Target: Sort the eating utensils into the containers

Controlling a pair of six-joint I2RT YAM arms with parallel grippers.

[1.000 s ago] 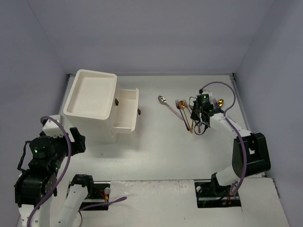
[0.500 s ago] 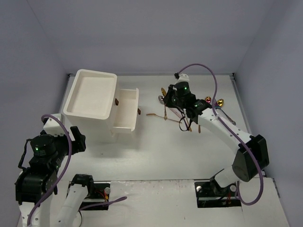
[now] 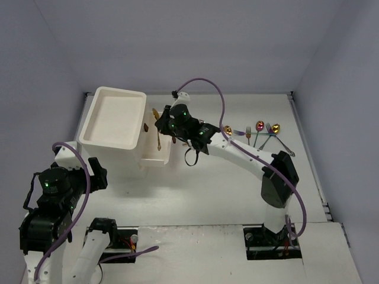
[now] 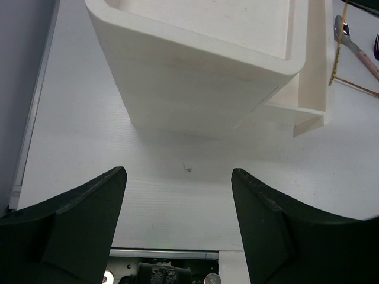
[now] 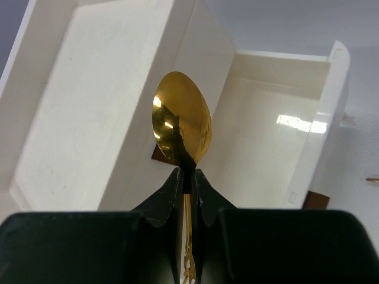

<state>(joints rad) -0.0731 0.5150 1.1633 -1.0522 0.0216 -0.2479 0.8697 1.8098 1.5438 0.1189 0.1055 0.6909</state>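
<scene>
My right gripper (image 3: 160, 122) is shut on a gold spoon (image 3: 157, 135), which hangs over the pulled-out drawer (image 3: 160, 142) of the white drawer unit (image 3: 112, 118). In the right wrist view the spoon's bowl (image 5: 180, 124) sticks out past the shut right gripper (image 5: 187, 176), above the open drawer (image 5: 266, 142). Several other utensils (image 3: 260, 130), gold, silver and rainbow, lie on the table at the right. My left gripper (image 4: 177, 171) stands open and empty in front of the unit (image 4: 195, 77), well apart from it.
The unit's top is a shallow open tray (image 3: 116, 112). A small brown handle (image 3: 145, 126) sits on the unit, another on the open drawer's front (image 3: 174, 139). A silver spoon with a pink handle (image 4: 355, 44) lies right of the drawer. Walls close the table's back and sides.
My right arm has swung left from the utensil cluster, carrying the gold spoon, and now holds it over the open drawer. The left arm has not moved.
</scene>
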